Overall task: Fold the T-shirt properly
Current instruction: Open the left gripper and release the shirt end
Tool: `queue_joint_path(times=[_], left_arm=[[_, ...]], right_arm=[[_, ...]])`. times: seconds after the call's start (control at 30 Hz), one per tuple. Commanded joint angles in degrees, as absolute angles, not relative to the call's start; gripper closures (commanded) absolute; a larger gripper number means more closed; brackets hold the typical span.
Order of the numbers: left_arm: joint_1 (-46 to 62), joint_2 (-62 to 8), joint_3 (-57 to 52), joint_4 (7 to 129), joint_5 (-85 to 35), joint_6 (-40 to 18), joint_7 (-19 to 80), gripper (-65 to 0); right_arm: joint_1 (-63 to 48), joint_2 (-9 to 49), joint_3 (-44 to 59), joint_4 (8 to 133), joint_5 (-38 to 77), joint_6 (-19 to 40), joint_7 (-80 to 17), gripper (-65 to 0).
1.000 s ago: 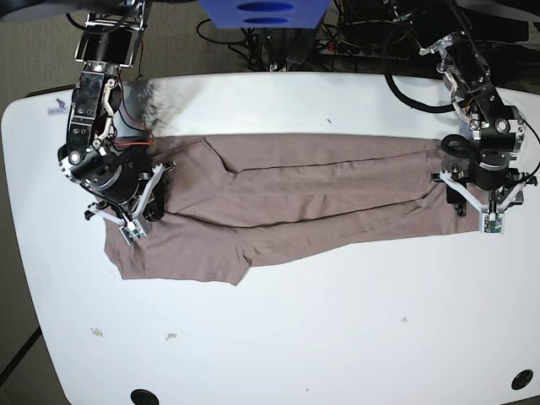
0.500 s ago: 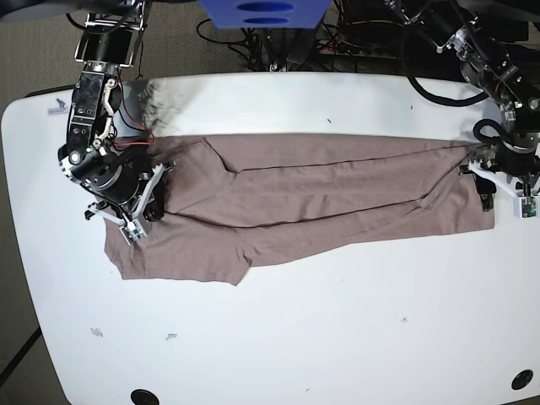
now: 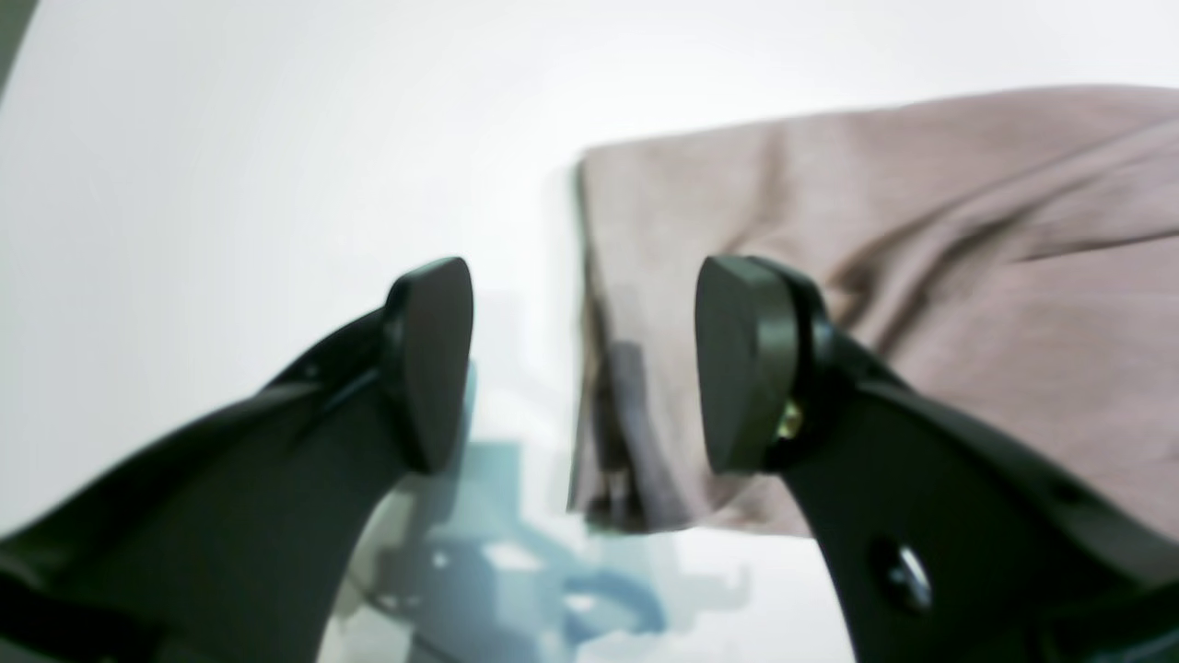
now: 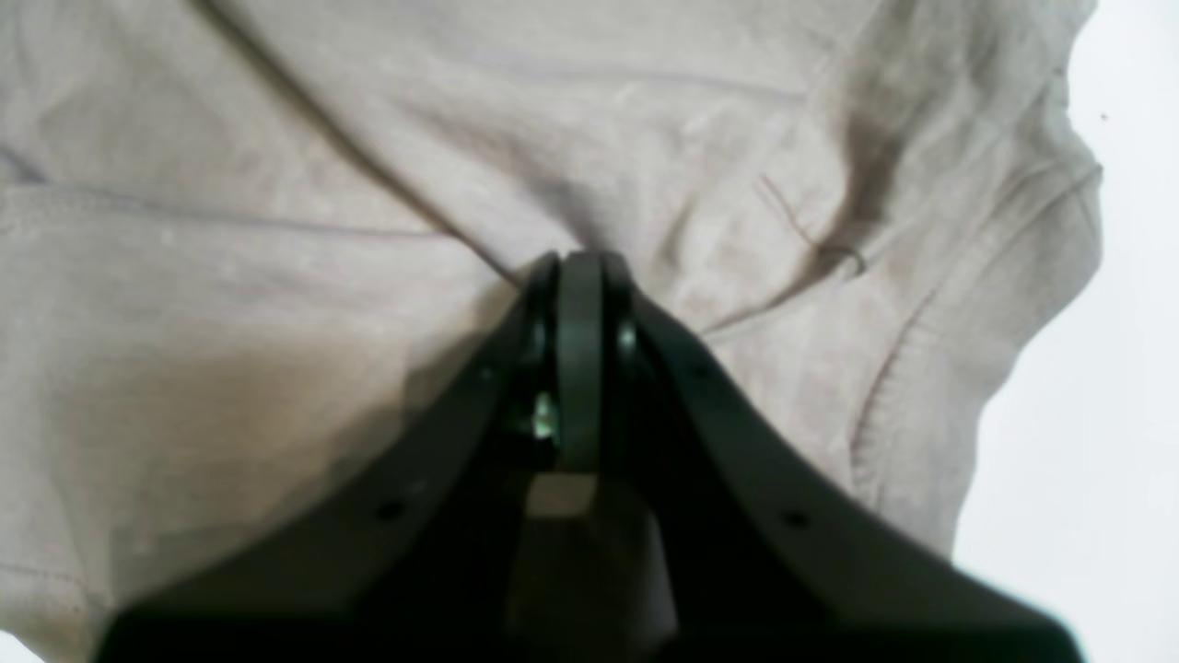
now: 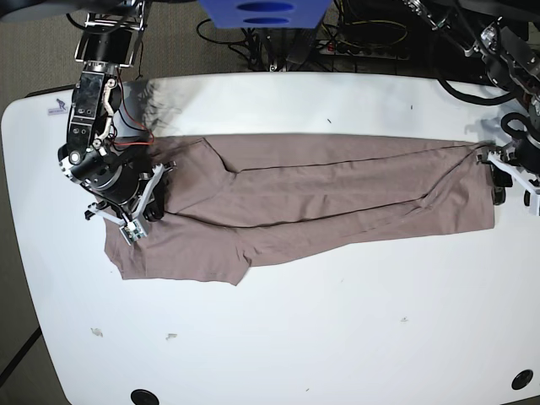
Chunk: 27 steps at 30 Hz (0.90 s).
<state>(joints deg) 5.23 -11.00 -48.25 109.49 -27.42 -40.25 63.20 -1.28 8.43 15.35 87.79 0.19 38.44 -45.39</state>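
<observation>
T-shirt (image 5: 321, 198) lies across the table (image 5: 337, 337).

Base view: overhead, looking straight down on the table (image 5: 337, 337). Wrist views: close, low, looking past each gripper's fingers. Shared: the T-shirt (image 5: 321, 202), its 3 o'clock end left, 9 o'clock end right.

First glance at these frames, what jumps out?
The T-shirt, a long taupe band folded lengthwise, stretches across the white table. The right gripper sits on the shirt's end at the base view's left, jaws shut and pressed into the fabric. The left gripper hangs at the opposite end, jaws open, the shirt's edge between them.
</observation>
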Motion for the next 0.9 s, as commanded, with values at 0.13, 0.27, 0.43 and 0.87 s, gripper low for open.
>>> queue_joint_path(times=[0.13, 0.27, 0.43, 0.87], left_arm=[[5.0, -13.8, -48.7, 108.0, -33.5, -40.0, 64.9, -37.3], [5.0, -15.7, -48.7, 103.4, -36.6, -40.0, 65.0, -37.3], [4.9, -17.9, -48.5, 97.7, -40.6, -40.0, 64.9, -37.3], [3.5, -19.3, -48.6, 94.1, -41.9, -40.0, 64.8, -37.3]], right_arm=[[-1.8, 9.0, 15.3, 87.3, -2.8, 38.4, -49.6, 0.0], [-1.8, 9.0, 15.3, 87.3, -2.8, 38.4, -49.6, 0.0], [-1.9, 9.0, 15.3, 87.3, -2.8, 38.4, -49.6, 0.0], [-1.9, 9.2, 15.3, 87.3, -2.8, 38.4, -49.6, 0.0]])
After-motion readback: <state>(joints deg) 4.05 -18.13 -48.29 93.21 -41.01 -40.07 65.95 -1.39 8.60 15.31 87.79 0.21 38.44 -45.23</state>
